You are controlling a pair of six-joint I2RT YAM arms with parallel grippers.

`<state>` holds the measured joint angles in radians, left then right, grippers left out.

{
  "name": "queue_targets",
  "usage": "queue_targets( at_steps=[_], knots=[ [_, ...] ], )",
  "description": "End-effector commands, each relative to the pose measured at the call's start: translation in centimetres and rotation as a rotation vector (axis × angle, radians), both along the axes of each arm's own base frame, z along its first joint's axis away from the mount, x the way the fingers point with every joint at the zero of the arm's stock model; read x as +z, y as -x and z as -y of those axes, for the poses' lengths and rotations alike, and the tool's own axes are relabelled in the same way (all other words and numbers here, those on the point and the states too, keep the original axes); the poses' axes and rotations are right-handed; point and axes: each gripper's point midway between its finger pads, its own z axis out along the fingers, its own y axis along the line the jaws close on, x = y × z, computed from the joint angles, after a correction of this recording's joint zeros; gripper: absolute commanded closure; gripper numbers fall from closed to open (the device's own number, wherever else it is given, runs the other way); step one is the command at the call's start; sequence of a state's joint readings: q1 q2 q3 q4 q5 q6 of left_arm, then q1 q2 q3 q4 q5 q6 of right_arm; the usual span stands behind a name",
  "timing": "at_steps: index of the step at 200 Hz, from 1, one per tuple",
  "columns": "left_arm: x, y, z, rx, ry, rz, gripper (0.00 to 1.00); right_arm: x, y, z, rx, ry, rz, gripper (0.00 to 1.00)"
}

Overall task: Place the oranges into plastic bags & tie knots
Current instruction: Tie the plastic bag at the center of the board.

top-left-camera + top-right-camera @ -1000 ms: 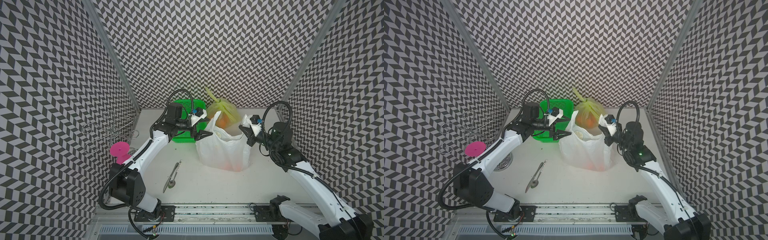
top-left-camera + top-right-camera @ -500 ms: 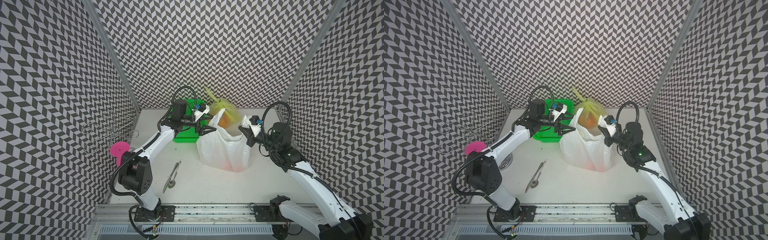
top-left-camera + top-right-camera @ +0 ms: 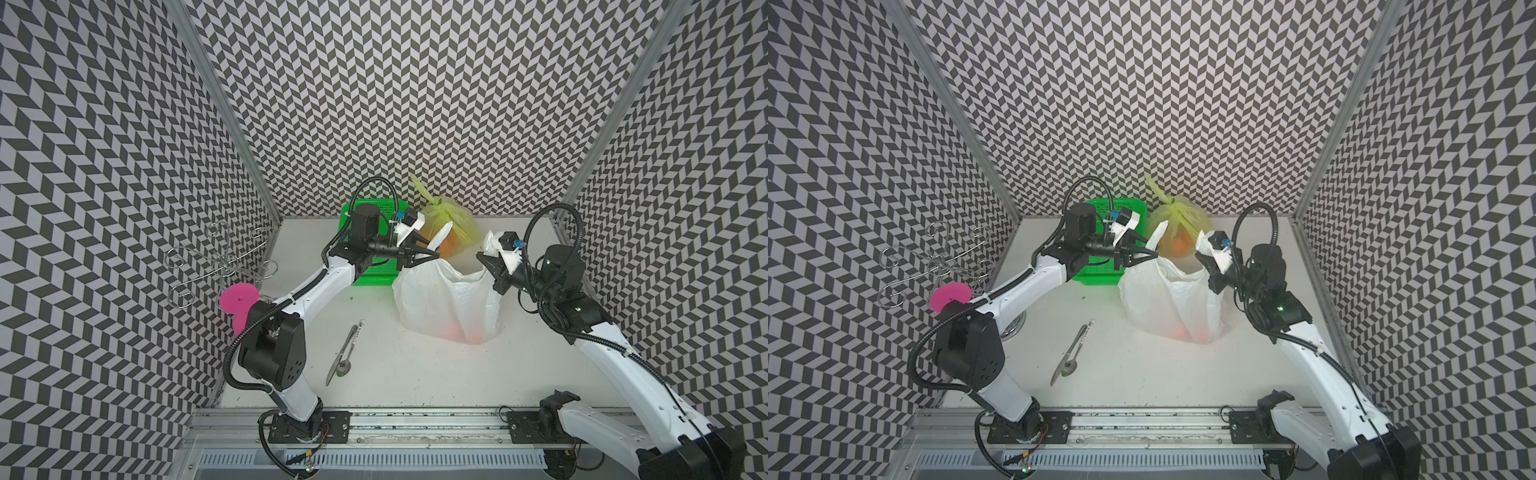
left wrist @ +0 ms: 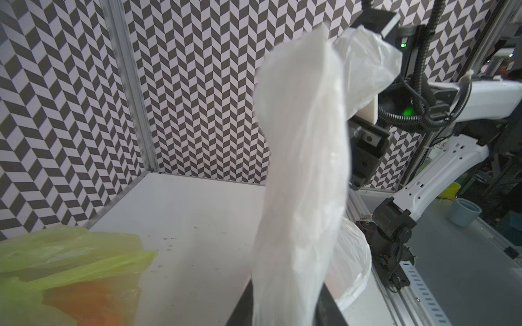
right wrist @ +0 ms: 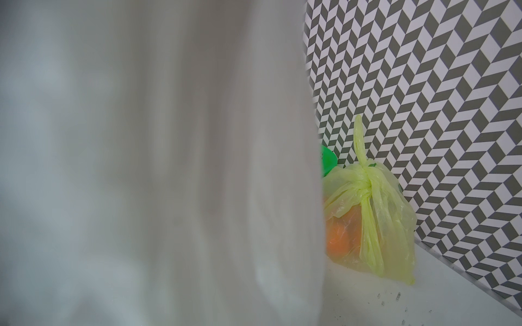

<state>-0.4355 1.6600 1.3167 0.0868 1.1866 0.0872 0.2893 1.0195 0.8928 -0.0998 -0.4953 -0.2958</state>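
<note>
Because the white bag (image 3: 449, 299) was the bulkiest thing on the table (image 3: 415, 382), standing near the middle with its mouth slack and open, it looked thin, soft and light in itself, weighted only at the bottom, where oranges (image 3: 467, 332) showed dimly through the film. Behind it, by the back wall and just beside the green basket (image 3: 370, 276), sat the smaller yellow-green bag (image 3: 453, 214), equally crinkly. The left gripper (image 3: 430, 255) had its jaws pinched narrow on one handle strip (image 4: 305, 169) of the white bag, which rose limp past the wrist camera. The right gripper (image 3: 486, 264) was clamped tight on the opposite handle, whose tuft stuck up above it. Such film would likely slip or tear under a hard tug, so the bunched handles, taken low near the mouth, seemed the sound place to hold for tying. Smallest, the knot (image 5: 367, 183) on the yellow-green bag was drawn tight above an orange (image 5: 339, 237); the white bag had none yet
</note>
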Motion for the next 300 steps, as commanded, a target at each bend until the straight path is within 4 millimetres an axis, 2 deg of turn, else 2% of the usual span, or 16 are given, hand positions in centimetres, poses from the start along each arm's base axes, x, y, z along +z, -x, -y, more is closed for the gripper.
queue_targets(
  at_steps=[1,9,27,67,99,121,149,186,211,239,278,295,300],
  knots=[
    [2.3,0.6,-0.5,0.051,0.053,0.008,0.84,1.6,0.3,-0.4,0.045,0.017,0.083,1.00],
    [2.2,0.4,-0.6,0.079,0.049,-0.005,0.92,1.8,0.5,-0.6,0.060,0.033,0.102,1.00],
    [1.8,0.3,-0.8,0.123,0.037,-0.037,1.00,2.2,0.4,-0.8,0.071,0.066,0.132,1.00],
    [1.4,0.8,-1.4,0.174,-0.020,-0.053,1.00,4.1,0.1,-1.9,0.053,0.190,0.250,1.00],
    [0.8,1.4,-1.6,0.206,-0.074,-0.064,1.00,4.6,-1.0,-2.6,-0.003,0.326,0.340,1.00],
    [0.0,1.9,-1.6,0.200,-0.096,-0.074,1.00,4.0,-1.6,-3.2,-0.033,0.390,0.367,1.00],
    [-0.5,2.0,-1.5,0.190,-0.120,-0.077,1.00,2.6,-1.1,-4.6,-0.020,0.424,0.378,1.00],
    [-2.0,2.1,-1.4,0.166,-0.173,-0.056,1.00,2.0,-0.5,-6.6,0.006,0.431,0.369,0.99],
    [-1.9,2.3,-1.3,0.147,-0.168,-0.045,1.00,0.5,-0.4,-7.6,0.031,0.462,0.334,0.97],
    [-1.2,2.8,-1.4,0.134,-0.147,-0.018,1.00,-0.2,-0.2,-7.3,0.033,0.459,0.277,0.81],
    [-1.1,3.0,-1.5,0.139,-0.148,0.001,1.00,-0.3,2.3,-7.4,0.207,0.413,0.142,0.54],
    [-1.2,3.0,-1.6,0.144,-0.150,0.009,1.00,-0.1,3.0,-6.7,0.245,0.402,0.102,0.42],
    [-1.2,3.0,-1.6,0.142,-0.148,0.012,1.00,0.0,3.1,-6.5,0.253,0.398,0.098,0.33]
  ],
)
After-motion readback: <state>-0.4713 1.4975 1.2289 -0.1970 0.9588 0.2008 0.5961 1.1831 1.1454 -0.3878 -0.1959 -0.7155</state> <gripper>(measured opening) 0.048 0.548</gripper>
